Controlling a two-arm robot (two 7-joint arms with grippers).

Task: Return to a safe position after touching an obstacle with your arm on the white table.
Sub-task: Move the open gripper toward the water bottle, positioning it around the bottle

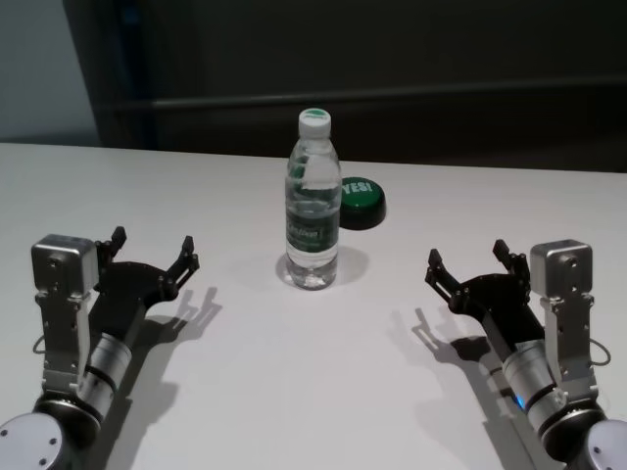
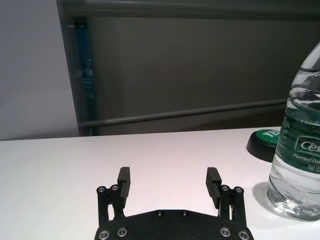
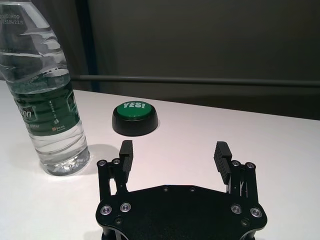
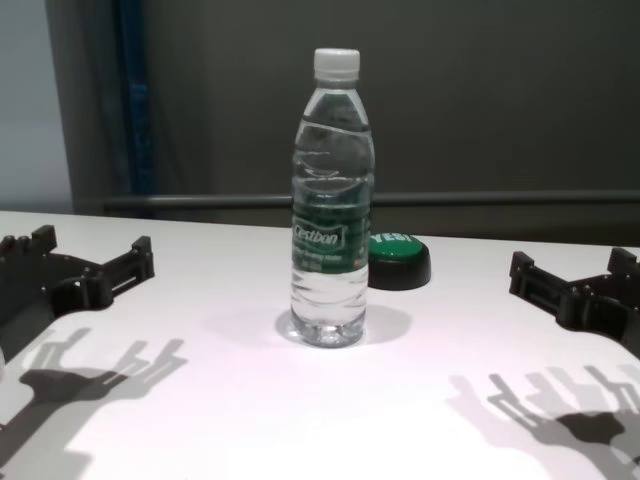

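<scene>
Overhead lighting, bright and even on the white table [image 1: 294, 392]. Hard, multi-edged shadows fall just behind and below the left gripper [image 1: 155, 249] and right gripper [image 1: 468, 257]. Background beyond both is dim. Mild glare rings the bottle [image 4: 332, 200] base. Focus is acceptable throughout.

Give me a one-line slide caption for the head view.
Upright clear plastic water bottle on white table, green button behind; open left gripper and right gripper flank it.

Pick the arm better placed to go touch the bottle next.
Slightly the left. The left gripper hangs open a little nearer the water bottle than the right gripper, with bare white table between. The difference is small.
</scene>
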